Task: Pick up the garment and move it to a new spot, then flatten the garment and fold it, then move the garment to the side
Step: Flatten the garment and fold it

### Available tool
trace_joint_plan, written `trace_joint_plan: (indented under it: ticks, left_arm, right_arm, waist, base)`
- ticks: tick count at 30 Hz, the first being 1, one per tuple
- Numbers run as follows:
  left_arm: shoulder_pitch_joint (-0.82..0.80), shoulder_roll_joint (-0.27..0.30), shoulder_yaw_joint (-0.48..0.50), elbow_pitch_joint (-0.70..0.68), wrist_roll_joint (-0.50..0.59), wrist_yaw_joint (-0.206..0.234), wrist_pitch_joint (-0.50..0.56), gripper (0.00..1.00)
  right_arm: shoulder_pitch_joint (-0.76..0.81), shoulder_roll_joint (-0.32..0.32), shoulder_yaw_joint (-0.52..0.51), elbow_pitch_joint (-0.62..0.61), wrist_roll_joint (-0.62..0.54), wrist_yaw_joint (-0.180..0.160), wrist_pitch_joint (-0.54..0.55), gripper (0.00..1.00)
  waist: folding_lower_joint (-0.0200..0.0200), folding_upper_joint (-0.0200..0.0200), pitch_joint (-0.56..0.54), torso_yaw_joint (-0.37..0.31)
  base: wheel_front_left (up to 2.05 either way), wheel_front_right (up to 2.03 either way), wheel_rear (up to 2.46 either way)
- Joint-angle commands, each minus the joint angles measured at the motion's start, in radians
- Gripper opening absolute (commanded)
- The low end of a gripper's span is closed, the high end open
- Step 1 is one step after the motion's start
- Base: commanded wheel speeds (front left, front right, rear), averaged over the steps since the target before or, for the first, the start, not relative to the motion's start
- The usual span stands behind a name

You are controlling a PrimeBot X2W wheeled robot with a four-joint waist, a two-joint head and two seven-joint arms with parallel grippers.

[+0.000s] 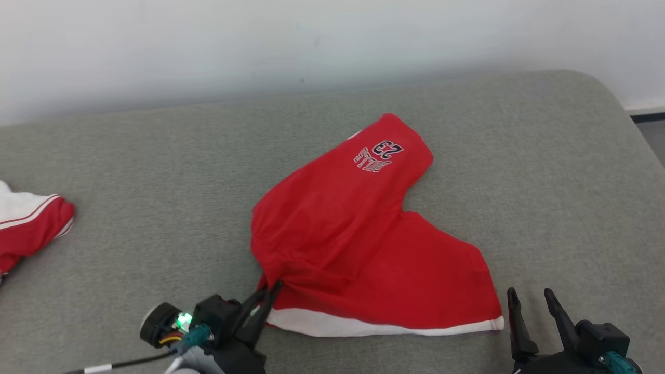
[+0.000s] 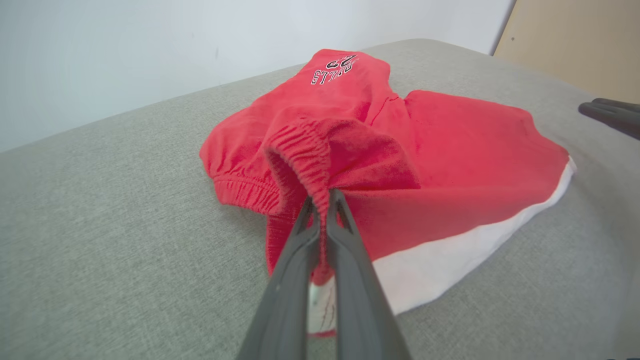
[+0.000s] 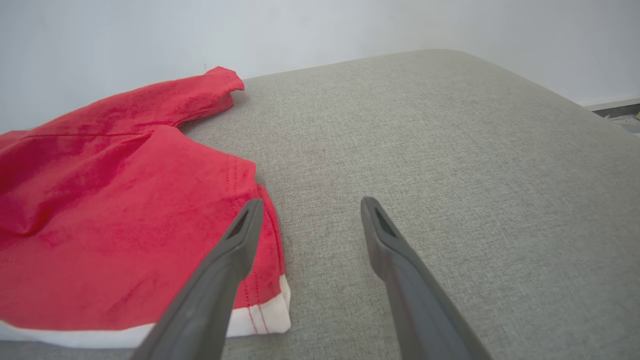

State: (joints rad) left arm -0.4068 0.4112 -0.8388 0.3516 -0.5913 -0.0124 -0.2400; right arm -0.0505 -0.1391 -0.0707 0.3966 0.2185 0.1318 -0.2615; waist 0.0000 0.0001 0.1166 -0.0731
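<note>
One grip | left hand (image 2: 322, 200) clamps garment (image 2: 450, 145) waistband | right hand (image 3: 310, 205) spread wide

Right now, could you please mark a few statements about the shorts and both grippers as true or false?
The left gripper is shut on the elastic waistband of the red shorts. True.
The right gripper grips the white hem. False: it stands open beside the hem corner, holding nothing.
The shorts bear the number 23. True.
The shorts hang in the air. False: they lie on the grey cushion.
A second red-and-white garment lies at the robot's right. False: at its left.
</note>
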Motion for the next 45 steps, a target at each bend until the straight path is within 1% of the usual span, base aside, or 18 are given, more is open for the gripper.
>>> trace_joint_plan:
  ticks: [1,7,8,9,11,12,15,18,25,30,33,34,37,39,41,45]
  left_arm:
    - [-0.025,-0.006,0.004,0.03,0.011,-0.008,-0.007,0.0]
    - [-0.092,-0.036,0.026,0.173,0.013,-0.049,-0.021,0.0]
    - [-0.106,-0.042,0.027,0.218,0.023,-0.056,-0.023,0.0]
    - [-0.111,-0.05,0.03,0.233,0.024,-0.056,-0.023,0.06]
    - [-0.113,-0.064,0.038,0.257,0.026,-0.063,-0.025,0.67]
    - [-0.11,-0.068,0.043,0.259,0.03,-0.066,-0.025,1.0]
    - [-0.077,-0.081,0.067,0.245,0.04,-0.07,-0.025,1.0]
    - [-0.034,-0.086,0.11,0.197,0.036,-0.07,-0.026,1.0]
    - [0.102,-0.052,0.168,0.044,0.063,-0.053,-0.026,1.0]
    - [0.183,-0.025,0.175,-0.069,0.058,-0.047,-0.026,1.0]
    - [0.221,0.0,0.172,-0.112,0.056,-0.038,-0.01,1.0]
    - [0.221,0.0,0.172,-0.112,0.056,-0.038,-0.01,1.0]
    - [0.227,0.038,0.152,-0.116,0.089,-0.033,0.016,1.0]
    - [0.233,0.032,0.155,-0.118,0.068,-0.036,0.014,1.0]
    - [0.223,0.046,0.154,-0.104,0.08,-0.036,0.022,1.0]
    - [0.197,0.044,0.136,-0.054,0.08,-0.056,0.037,1.0]
  right_arm:
    - [-0.011,-0.002,0.003,0.002,0.001,-0.002,-0.005,1.0]
    - [-0.023,-0.003,0.004,0.008,0.003,-0.002,-0.005,1.0]
    - [-0.025,-0.001,0.003,0.009,0.002,-0.002,-0.005,1.0]
    - [-0.024,0.0,0.001,0.009,0.001,-0.002,-0.005,1.0]
    - [-0.018,0.007,-0.005,0.011,-0.004,-0.002,-0.005,1.0]
    - [-0.014,0.011,-0.007,0.01,-0.008,-0.002,-0.005,1.0]
    - [-0.004,0.013,-0.015,0.012,-0.007,-0.002,-0.005,1.0]
    - [0.006,0.015,-0.018,0.012,-0.008,-0.002,-0.005,1.0]
    - [0.031,0.019,-0.029,0.005,-0.007,-0.002,-0.005,1.0]
    - [0.041,0.022,-0.029,-0.002,-0.005,-0.002,-0.005,1.0]
    - [0.047,0.018,-0.029,-0.003,-0.003,-0.002,-0.005,1.0]
    - [0.047,0.018,-0.029,-0.003,-0.003,-0.002,-0.005,1.0]
    - [0.047,0.007,-0.019,0.007,0.002,-0.002,-0.005,1.0]
    - [0.045,-0.001,-0.011,0.012,0.005,-0.002,-0.005,1.0]
    - [0.045,-0.006,-0.004,0.019,0.004,-0.002,-0.005,1.0]
    - [0.043,-0.021,0.019,0.058,0.009,-0.002,-0.001,1.0]
  waist:
    - [0.0,-0.0001,0.023,-0.033]
    - [0.0,-0.0001,0.042,-0.066]
    - [0.0,-0.0001,0.043,-0.069]
    - [0.0,-0.0001,0.043,-0.068]
    - [0.0,-0.0001,0.038,-0.062]
    - [0.0,-0.0001,0.034,-0.057]
    - [0.0,-0.0001,0.017,-0.039]
    - [0.0,-0.0001,-0.002,-0.019]
    - [0.0,-0.0001,-0.028,0.018]
    - [0.0,-0.0001,-0.026,0.032]
    - [0.0,-0.0001,-0.022,0.033]
    - [0.0,-0.0001,-0.022,0.033]
    - [0.0,-0.0001,-0.017,0.029]
    - [0.0,-0.0001,-0.015,0.023]
    - [0.0,-0.0001,-0.013,0.017]
    - [0.0,-0.0001,-0.011,0.009]
  base:
    - [0.0,0.0,0.0]
    - [0.0,0.0,0.0]
    - [0.0,0.0,0.0]
    - [0.0,0.0,0.0]
    - [0.0,0.0,0.0]
    - [0.0,0.0,0.0]
    - [0.0,0.0,0.0]
    - [0.0,0.0,0.0]
    - [0.0,0.0,0.0]
    - [0.0,0.0,0.0]
    - [0.0,0.0,0.0]
    - [0.0,0.0,0.0]
    - [0.0,0.0,0.0]
    - [0.0,0.0,0.0]
    - [0.0,0.0,0.0]
    - [0.0,0.0,0.0]
